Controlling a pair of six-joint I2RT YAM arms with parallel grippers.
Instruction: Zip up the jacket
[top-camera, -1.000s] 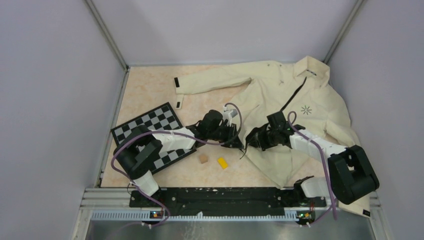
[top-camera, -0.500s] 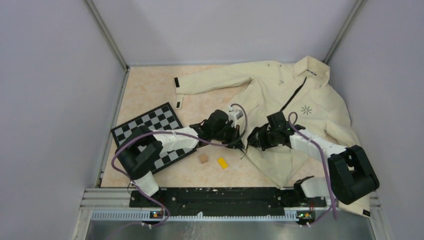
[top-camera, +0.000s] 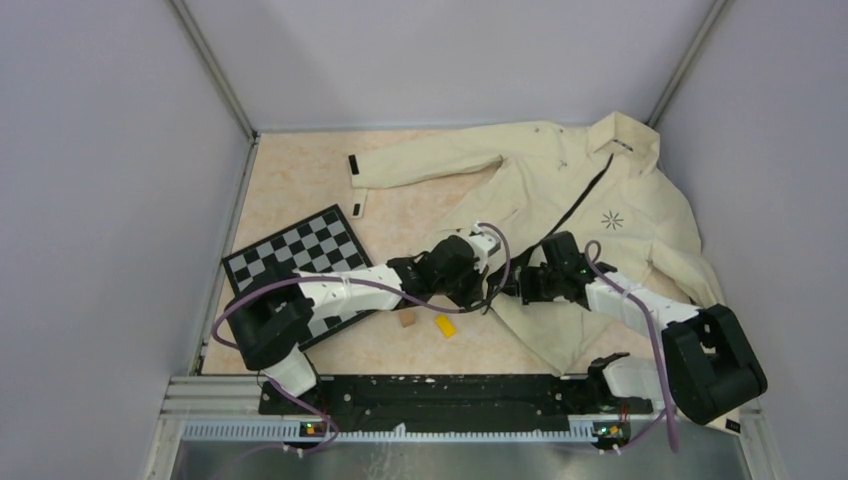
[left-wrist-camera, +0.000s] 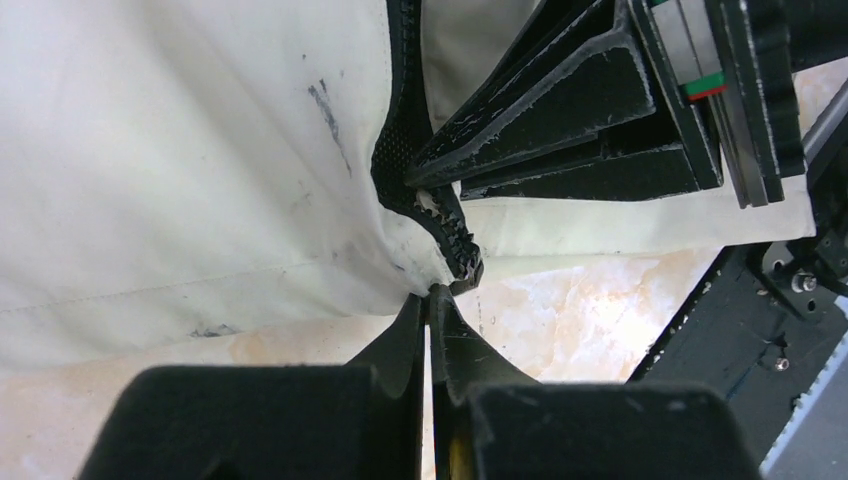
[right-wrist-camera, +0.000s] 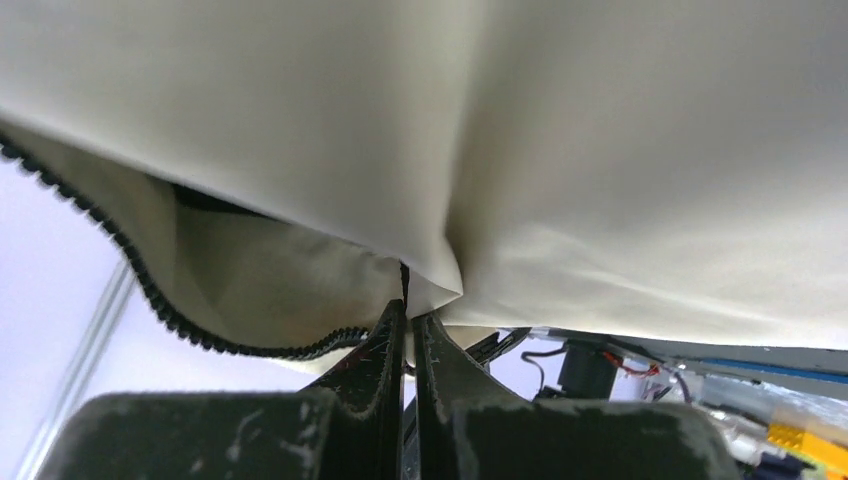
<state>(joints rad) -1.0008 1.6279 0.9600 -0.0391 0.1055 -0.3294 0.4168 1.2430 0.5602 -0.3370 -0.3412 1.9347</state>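
Note:
The cream jacket (top-camera: 620, 200) lies spread at the right, its dark zipper (top-camera: 585, 195) open down the front. My left gripper (top-camera: 485, 290) is at the jacket's lower front corner. In the left wrist view (left-wrist-camera: 430, 295) its jaws are shut, pinching the hem corner of the jacket (left-wrist-camera: 180, 150) at the bottom end of the zipper teeth (left-wrist-camera: 455, 240). My right gripper (top-camera: 517, 285) is just right of it. In the right wrist view (right-wrist-camera: 408, 305) it is shut on the lifted front edge of the jacket (right-wrist-camera: 560, 130), with zipper teeth (right-wrist-camera: 150, 300) curving at the left.
A black-and-white chessboard (top-camera: 300, 255) lies at the left under my left arm. A small brown block (top-camera: 407, 318) and a yellow block (top-camera: 445, 326) sit in front of the left gripper. Grey walls close in the table on three sides.
My left gripper has closed on the jacket's hem corner, beside the right gripper. The right gripper has stayed shut on the fabric.

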